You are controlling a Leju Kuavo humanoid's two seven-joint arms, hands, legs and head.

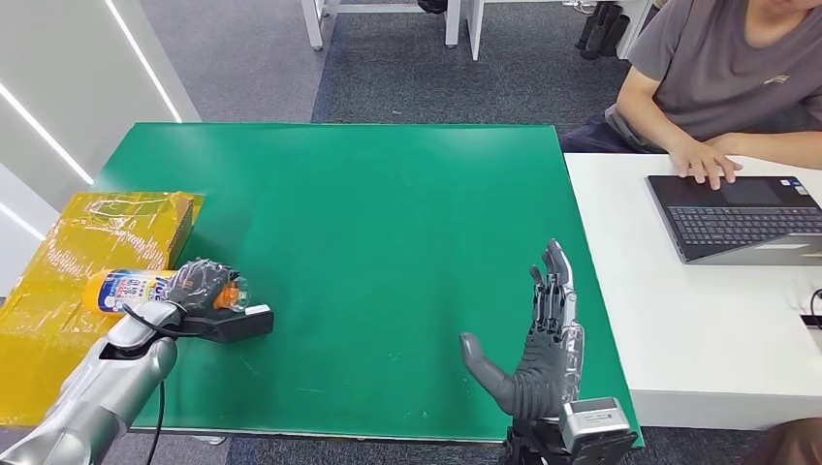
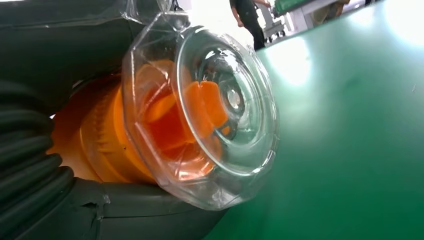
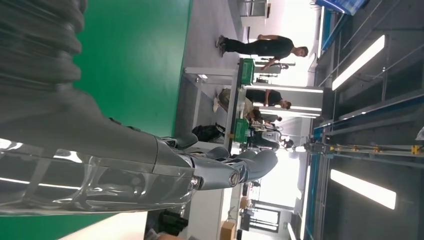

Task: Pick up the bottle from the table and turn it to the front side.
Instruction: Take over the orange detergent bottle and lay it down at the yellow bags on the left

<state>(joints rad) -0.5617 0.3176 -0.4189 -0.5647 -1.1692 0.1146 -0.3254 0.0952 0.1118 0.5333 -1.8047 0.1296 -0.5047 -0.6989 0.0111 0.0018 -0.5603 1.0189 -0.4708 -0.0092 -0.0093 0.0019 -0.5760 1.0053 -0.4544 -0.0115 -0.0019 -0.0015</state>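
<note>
An orange bottle [image 1: 131, 289] with a white and blue label and a clear cap lies on its side at the left edge of the green table [image 1: 368, 223]. My left hand [image 1: 205, 294] grips its cap end, and in the left wrist view the clear cap [image 2: 210, 120] over the orange neck sits between my dark fingers. My right hand [image 1: 538, 344] stands upright over the table's near right part, fingers [image 3: 220, 172] spread and holding nothing.
A yellow taped box [image 1: 87, 252] lies under and behind the bottle at the far left. A white desk [image 1: 679, 329] adjoins on the right, with a laptop [image 1: 737, 218] and a seated person [image 1: 717, 87] typing. People stand in the background of the right wrist view.
</note>
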